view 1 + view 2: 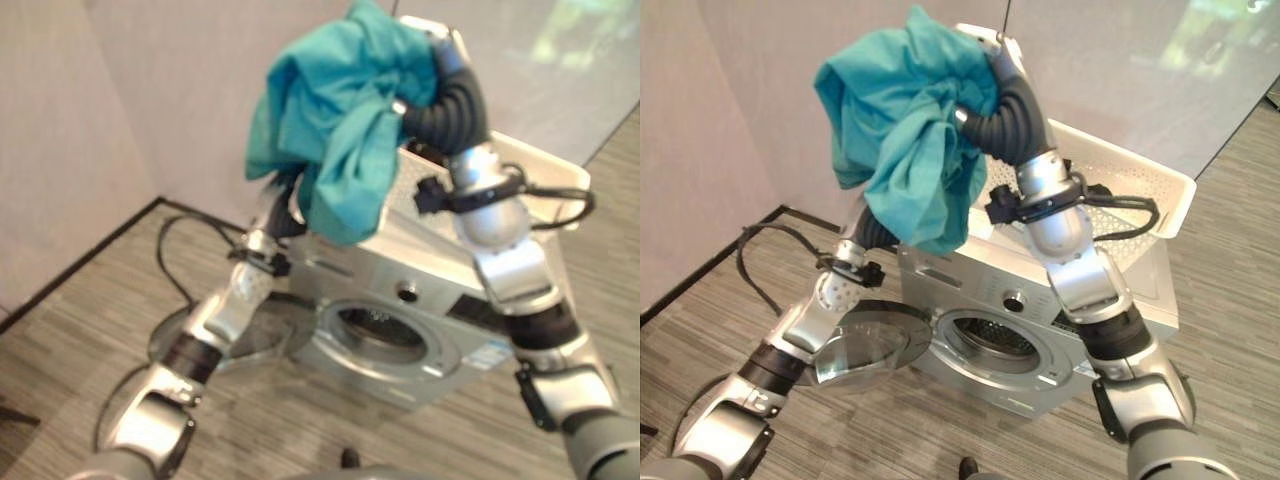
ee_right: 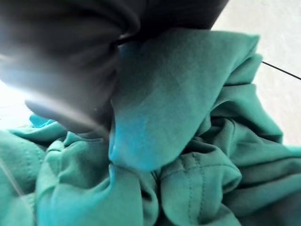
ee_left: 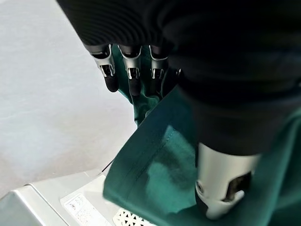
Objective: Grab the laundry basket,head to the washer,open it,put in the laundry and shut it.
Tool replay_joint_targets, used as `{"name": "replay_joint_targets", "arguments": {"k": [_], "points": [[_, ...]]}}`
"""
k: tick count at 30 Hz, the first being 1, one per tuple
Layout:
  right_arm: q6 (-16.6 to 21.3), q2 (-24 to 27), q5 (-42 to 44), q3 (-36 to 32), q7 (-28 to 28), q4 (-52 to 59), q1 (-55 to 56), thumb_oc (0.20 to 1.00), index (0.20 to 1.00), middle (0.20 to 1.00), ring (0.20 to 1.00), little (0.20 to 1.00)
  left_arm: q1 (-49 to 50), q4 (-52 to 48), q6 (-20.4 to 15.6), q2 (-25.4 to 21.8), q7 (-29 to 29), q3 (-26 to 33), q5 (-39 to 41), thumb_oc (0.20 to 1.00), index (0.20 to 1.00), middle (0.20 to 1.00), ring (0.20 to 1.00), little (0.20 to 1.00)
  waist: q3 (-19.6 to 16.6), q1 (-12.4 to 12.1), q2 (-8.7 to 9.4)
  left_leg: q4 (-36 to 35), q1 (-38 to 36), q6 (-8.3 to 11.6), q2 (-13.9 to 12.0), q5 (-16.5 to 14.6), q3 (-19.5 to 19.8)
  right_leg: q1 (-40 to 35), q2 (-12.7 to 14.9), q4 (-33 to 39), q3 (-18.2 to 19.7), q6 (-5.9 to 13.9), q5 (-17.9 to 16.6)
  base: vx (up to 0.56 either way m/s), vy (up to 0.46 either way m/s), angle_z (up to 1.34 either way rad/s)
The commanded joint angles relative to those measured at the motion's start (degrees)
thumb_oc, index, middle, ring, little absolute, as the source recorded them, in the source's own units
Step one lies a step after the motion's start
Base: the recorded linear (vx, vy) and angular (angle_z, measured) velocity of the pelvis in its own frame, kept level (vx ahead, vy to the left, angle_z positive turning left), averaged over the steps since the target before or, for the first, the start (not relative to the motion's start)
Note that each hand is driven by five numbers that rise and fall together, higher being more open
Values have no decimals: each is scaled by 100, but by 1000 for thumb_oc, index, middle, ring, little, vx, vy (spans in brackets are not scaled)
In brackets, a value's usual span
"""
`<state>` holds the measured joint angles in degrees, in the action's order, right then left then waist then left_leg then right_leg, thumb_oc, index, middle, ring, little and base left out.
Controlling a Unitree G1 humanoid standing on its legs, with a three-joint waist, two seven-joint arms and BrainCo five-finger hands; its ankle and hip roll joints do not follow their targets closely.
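A bunched teal cloth garment [image 1: 905, 130] hangs in the air above the silver front-loading washing machine [image 1: 1040, 300], held up between both arms. The left robot hand [image 3: 131, 70] has its fingers spread open against the fabric, thumb pressed against a fold. The right robot hand [image 1: 985, 60] is buried in the cloth, so its fingers cannot be read. The round glass washer door [image 1: 865, 345] stands swung open beside the dark drum opening. A white perforated plastic laundry basket [image 1: 1140, 190] sits on the washer's top, at its far right edge.

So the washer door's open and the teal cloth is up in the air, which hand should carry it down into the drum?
Probably the right hand: it is buried in the teal cloth and bears the bundle from above. The left hand only touches its far side. The washer stands directly below, door swung open.
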<state>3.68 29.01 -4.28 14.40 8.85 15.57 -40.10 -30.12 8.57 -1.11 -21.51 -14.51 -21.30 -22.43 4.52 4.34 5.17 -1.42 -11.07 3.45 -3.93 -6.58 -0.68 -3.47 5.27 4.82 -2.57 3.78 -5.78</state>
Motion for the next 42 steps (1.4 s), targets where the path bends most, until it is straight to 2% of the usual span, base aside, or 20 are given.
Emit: {"name": "replay_joint_targets", "arguments": {"k": [1,9,11,14,20,21,25,26,31,34,35,37,38,39,40,41,42], "points": [[305,-236,321,-118,-19,450,-149,200,200,200,200,200,-679,29,-130,-45,-150,-219,44,1000,1000,1000,1000,1000,-240,-101,-32,450,-114,-408,-383,-631,-407,869,418,-1026,81,463,248,0,0,-14],[345,-597,784,210,12,460,33,200,200,200,200,200,-499,-177,-113,75,-356,-125,525,1000,1000,1000,1000,1000,-209,-155,-22,448,-55,-393,-404,-649,-471,881,388,-870,101,495,174,-4,1,-6],[385,-748,1079,374,17,451,117,200,200,200,200,200,-555,-169,-141,227,-374,-183,1050,1000,1000,1000,1000,1000,-171,-161,5,468,6,-363,-405,-583,-488,904,402,-846,82,477,119,-19,-6,3],[388,-824,1315,567,-42,465,152,200,200,200,200,200,-642,-189,-151,281,-340,-277,1315,1000,1000,1000,1000,1000,-168,-170,-11,471,10,-345,-441,-610,-466,872,396,-829,47,484,160,8,3,2],[375,-817,1462,746,-118,462,130,200,200,200,200,200,-530,-294,-274,401,-165,-263,2046,1000,1000,1000,1000,1000,-167,-170,-18,437,12,-314,-446,-580,-448,828,399,-806,-25,459,164,9,-5,4],[367,-794,1478,767,-139,459,155,200,200,200,200,200,-391,-350,-305,452,-72,-210,2391,1000,1000,1000,1000,1000,-161,-171,-20,415,1,-305,-451,-569,-448,822,402,-801,-47,455,164,0,0,0],[370,-775,1512,791,-174,484,224,200,200,200,200,200,-156,-479,-365,516,-32,-151,2847,1000,1000,1000,1000,1000,-143,-173,-15,393,-3,-299,-464,-555,-450,825,411,-799,-57,453,156,0,0,0],[381,-761,1534,811,-190,520,259,200,200,200,200,200,-30,-562,-420,558,17,-153,3205,1000,1000,1000,1000,1000,-116,-172,-18,387,0,-299,-464,-548,-447,836,414,-803,-55,451,156,0,0,0],[370,-690,1562,831,-278,590,411,200,200,200,200,200,322,-699,-512,647,130,-87,4028,1000,1000,1000,1000,1000,-105,-154,-30,360,-31,-298,-466,-547,-477,826,419,-810,-39,457,160,0,0,0],[382,-697,1610,854,-310,636,507,200,200,200,200,200,459,-773,-573,691,154,-37,4270,871,871,871,871,871,-89,-148,-34,338,-47,-297,-471,-534,-492,828,418,-816,-43,458,157,0,0,0],[389,-705,1629,870,-326,645,542,200,200,200,200,200,505,-807,-602,697,157,-17,4342,909,909,909,909,909,-76,-147,-37,331,-48,-298,-471,-534,-494,834,418,-815,-41,459,156,0,0,0],[404,-717,1677,908,-360,694,603,200,200,200,200,200,581,-880,-646,684,159,41,4436,931,931,931,931,931,-51,-144,-35,328,-46,-298,-466,-533,-499,846,418,-809,-32,465,145,0,0,0],[414,-723,1700,923,-377,704,630,200,200,200,200,200,608,-900,-679,675,128,86,4451,878,878,878,878,878,-41,-144,-34,324,-47,-297,-461,-532,-508,852,418,-797,-25,473,130,0,0,0],[415,-725,1701,926,-378,705,632,200,200,200,200,200,614,-903,-679,674,128,89,4451,862,862,862,862,862,-45,-143,-35,323,-48,-298,-461,-531,-511,852,417,-794,-22,473,127,0,0,0],[425,-728,1730,941,-392,716,671,200,200,200,200,200,664,-944,-699,658,115,159,4420,630,630,630,630,630,-34,-145,-37,311,-49,-296,-457,-528,-525,867,416,-778,-19,481,111,0,0,0],[443,-714,1769,965,-434,754,740,200,200,200,200,200,750,-1019,-764,614,63,301,4378,561,561,561,561,561,-8,-150,-29,297,-41,-292,-454,-520,-557,894,412,-736,-6,498,75,0,0,0],[441,-715,1769,968,-435,758,744,200,200,200,200,200,759,-1026,-761,613,63,305,4378,551,551,551,551,551,-15,-152,-30,295,-40,-292,-454,-519,-563,897,411,-731,-1,498,71,-16,-10,-5]]}}
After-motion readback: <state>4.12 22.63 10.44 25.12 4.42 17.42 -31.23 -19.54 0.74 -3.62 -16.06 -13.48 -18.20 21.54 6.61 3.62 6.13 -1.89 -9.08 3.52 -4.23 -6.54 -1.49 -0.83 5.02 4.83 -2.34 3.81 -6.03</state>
